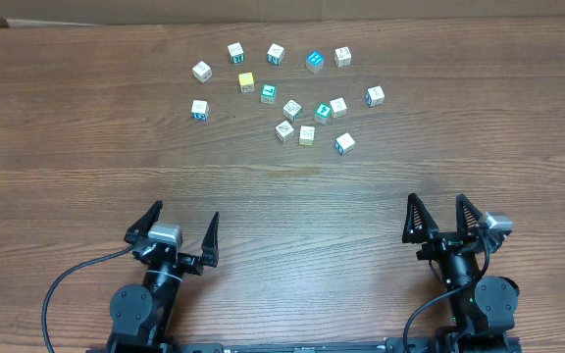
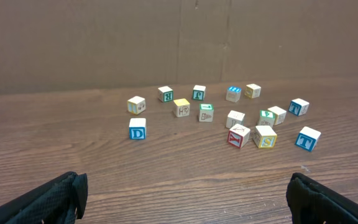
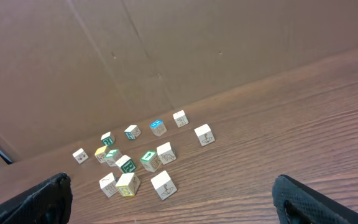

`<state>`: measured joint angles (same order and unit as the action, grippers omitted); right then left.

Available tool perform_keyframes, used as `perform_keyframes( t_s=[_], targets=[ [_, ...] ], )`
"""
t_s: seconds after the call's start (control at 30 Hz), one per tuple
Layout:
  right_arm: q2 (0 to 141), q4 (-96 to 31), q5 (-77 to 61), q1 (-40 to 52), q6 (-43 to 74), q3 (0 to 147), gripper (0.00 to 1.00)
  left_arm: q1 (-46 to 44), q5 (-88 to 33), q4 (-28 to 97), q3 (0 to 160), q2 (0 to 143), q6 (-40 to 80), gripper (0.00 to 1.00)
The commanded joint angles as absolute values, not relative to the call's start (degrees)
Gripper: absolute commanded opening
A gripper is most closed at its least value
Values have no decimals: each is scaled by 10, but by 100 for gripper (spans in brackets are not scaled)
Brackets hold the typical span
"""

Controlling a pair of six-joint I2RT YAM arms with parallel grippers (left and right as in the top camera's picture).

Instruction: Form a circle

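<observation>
grippers splayed; block cluster roughly left-right

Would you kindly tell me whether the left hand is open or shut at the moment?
Open. In the overhead view the left hand is spread wide with nothing in it, well short of the blocks.

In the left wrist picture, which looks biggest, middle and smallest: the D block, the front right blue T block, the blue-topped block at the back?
1. front right blue T block
2. D block
3. blue-topped block
Nearer ones look bigger, so their real sizes may well match.
</observation>
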<state>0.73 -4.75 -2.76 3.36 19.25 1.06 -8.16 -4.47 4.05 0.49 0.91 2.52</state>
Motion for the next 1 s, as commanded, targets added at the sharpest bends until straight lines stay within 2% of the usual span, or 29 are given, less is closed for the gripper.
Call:
perform_keyframes(
  t_s=[0.0, 0.97],
  targets=[
    [2, -46, -31, 29, 186, 5, 100, -83, -41, 42, 3, 3, 13, 100],
    [2, -46, -31, 29, 186, 5, 100, -83, -41, 42, 3, 3, 13, 99]
  ],
)
